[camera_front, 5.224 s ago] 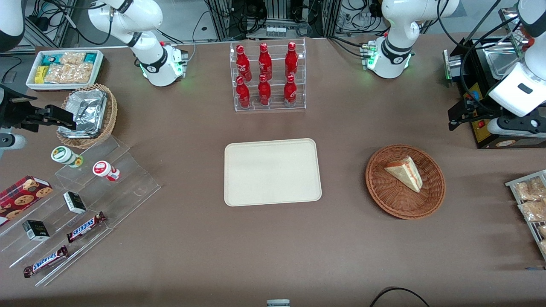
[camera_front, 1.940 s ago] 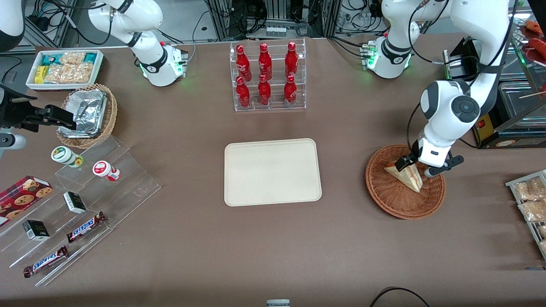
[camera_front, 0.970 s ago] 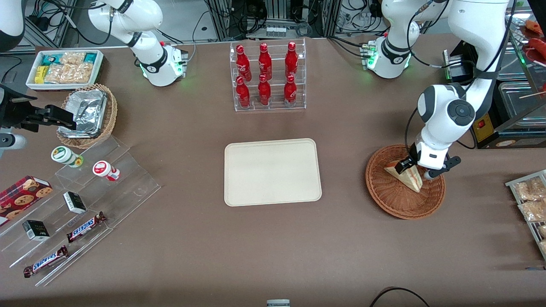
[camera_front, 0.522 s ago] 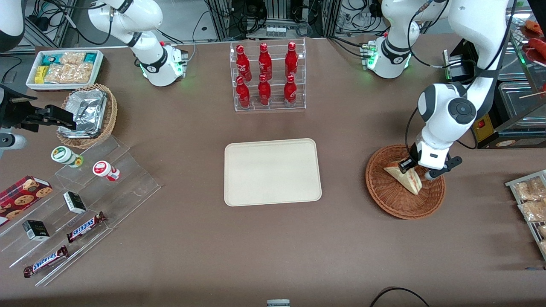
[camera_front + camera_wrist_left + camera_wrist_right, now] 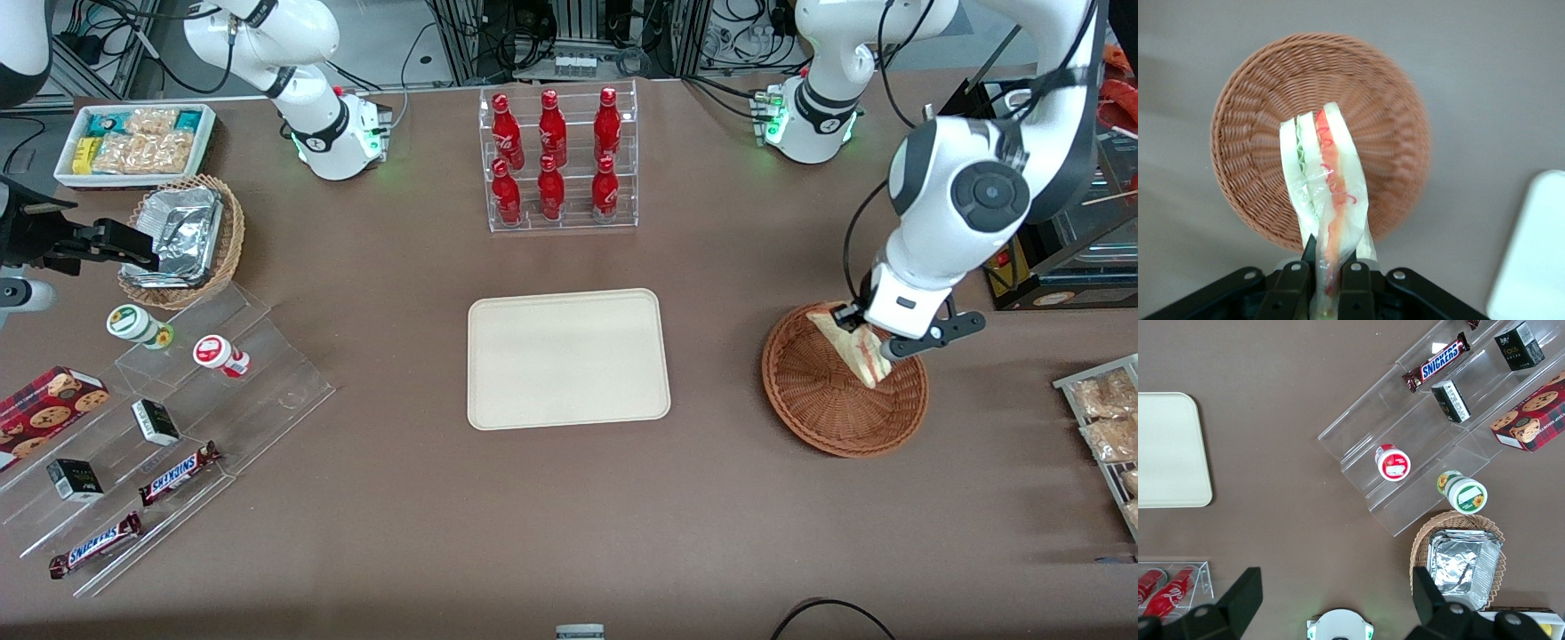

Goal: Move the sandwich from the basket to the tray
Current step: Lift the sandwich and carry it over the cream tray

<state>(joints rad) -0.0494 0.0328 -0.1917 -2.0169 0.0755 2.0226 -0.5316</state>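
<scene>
Sandwich [image 5: 855, 348] is pinched by gripper [image 5: 867, 342] fingers, lifted above basket [image 5: 831, 418] at frame right; tray [image 5: 567, 359] at centre not yet reached.

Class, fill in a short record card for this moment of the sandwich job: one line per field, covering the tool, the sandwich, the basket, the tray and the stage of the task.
tool: the left arm's tool is above the basket, shut on the sandwich
sandwich: sandwich is pinched at one end, hanging clear above the basket, filling edge visible in the wrist view
basket: basket is at the working arm's end of the table, nothing left in it
tray: tray is mid-table, nothing on it
stage: sandwich lifted, not yet carried to the tray
</scene>
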